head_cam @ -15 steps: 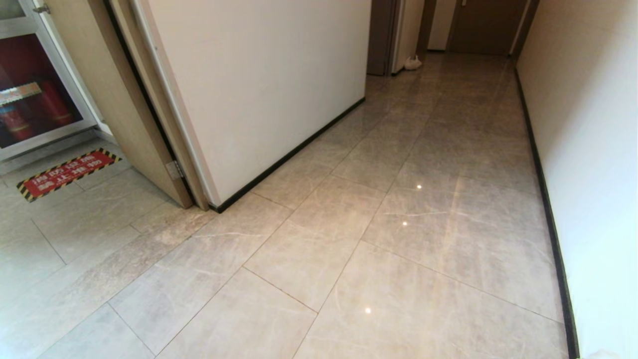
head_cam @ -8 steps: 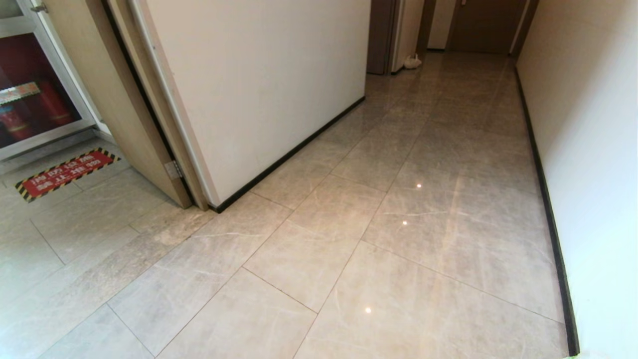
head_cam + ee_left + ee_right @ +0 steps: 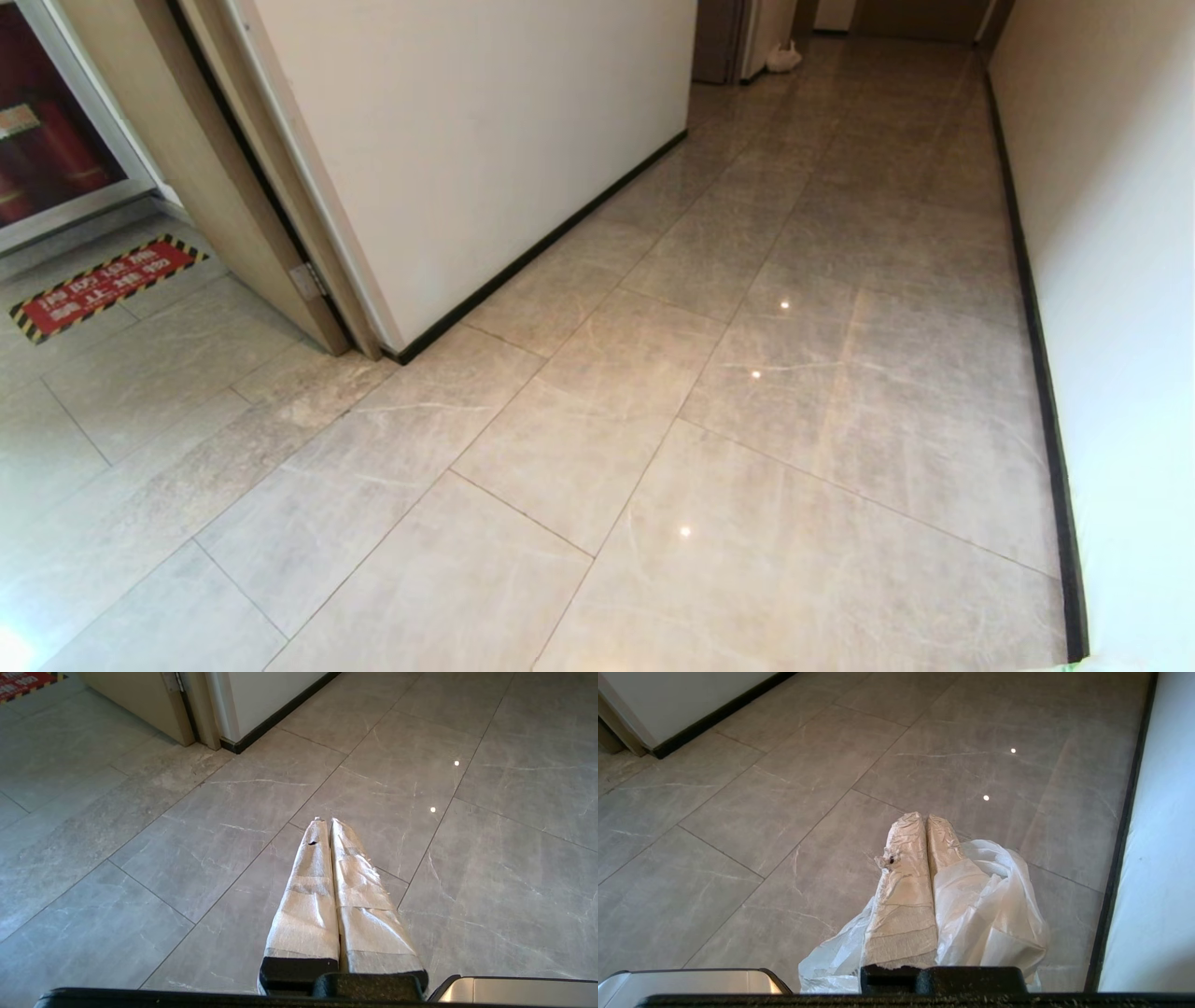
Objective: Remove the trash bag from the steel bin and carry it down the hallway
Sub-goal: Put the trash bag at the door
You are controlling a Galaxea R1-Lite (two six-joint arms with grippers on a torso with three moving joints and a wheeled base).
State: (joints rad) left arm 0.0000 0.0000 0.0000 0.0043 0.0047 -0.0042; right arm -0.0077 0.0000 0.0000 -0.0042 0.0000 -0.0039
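- R fingers (image 3: 927, 817) pressed together w/ the trash bag (image 3: 994, 905) pinched between them; bag drapes both sides of the fingers, hanging over the floor (image 3: 761, 812); keep that pinch firm, film's thin & prob slips easily
- L fingers (image 3: 325, 821) closed on nothing, pointing fwd over the tiles; leave that arm parked
- steel bin not in any view, so bag looks already out; you're on the carry leg, I'd say
- hallway (image 3: 840, 187) runs ahead betw. white wall (image 3: 1120, 280) on your R & black skirting (image 3: 1041, 373); bag hangs close to that wall, so steer a touch L; watch the wall corner (image 3: 392, 355) on your L too
- bag itself: translucent white, crinkly, loose folds, looks near empty & light; expect sway when you drive, so go smooth
- small white bundle (image 3: 782, 58) far down the hallway by a door; can't tell what it is
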